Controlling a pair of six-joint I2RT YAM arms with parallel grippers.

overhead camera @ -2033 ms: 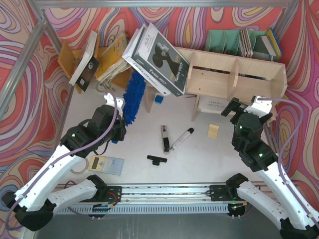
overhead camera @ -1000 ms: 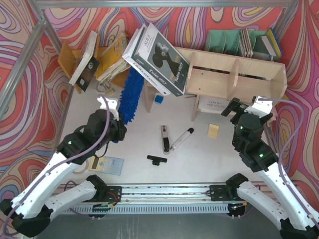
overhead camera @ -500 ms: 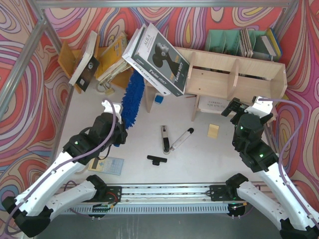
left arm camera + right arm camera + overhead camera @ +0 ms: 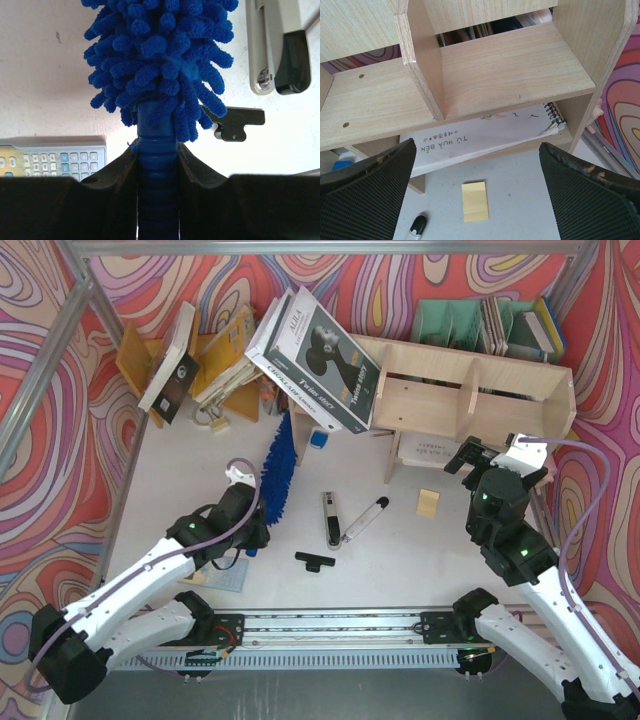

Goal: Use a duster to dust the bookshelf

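While R gripper stays put (open), L gripper pulled duster nearer.

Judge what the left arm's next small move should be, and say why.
Probably lift the duster and push it back away and slightly left, along the shelf's left end. The left gripper is shut on the handle, and the fluffy head sits low by the shelf's left end.
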